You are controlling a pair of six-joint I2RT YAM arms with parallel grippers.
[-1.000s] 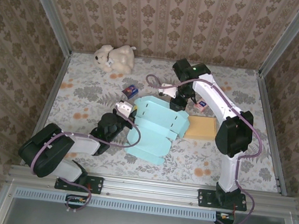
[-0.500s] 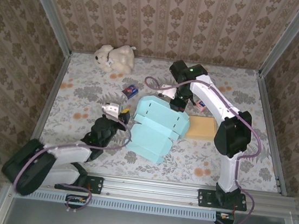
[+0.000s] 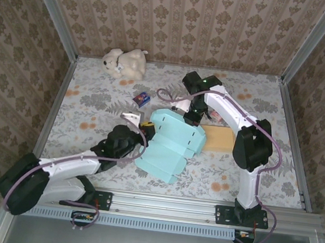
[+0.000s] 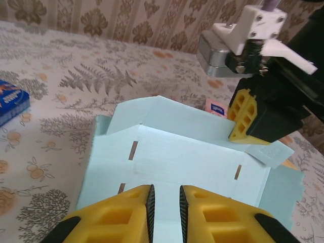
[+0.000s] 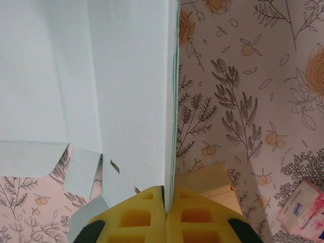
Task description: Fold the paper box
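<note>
Currently the floral-print table cover [image 3: 94, 98] is enclosed by damask-papered walls [image 3: 180, 23] with aluminium corner posts [image 3: 53, 10]. The pale blue paper box [image 3: 171, 143] lies part-folded at the table's centre. The right gripper [image 5: 165, 192] is clamped on the box's upright far edge. The left gripper [image 4: 166, 196] is over the near panel, jaws narrowly apart, nothing seen between them. A plush bear [image 3: 124, 62] sits far left, a small blue box [image 3: 142, 99] near it, and a tan carton [image 3: 219, 138] just right of the paper box.

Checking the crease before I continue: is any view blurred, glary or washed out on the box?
Top external: even light, paper box sharp, no glare. Left wrist: box crisp, left claw slightly soft. Right wrist: right claw sharp, paper bright, low contrast.
</note>
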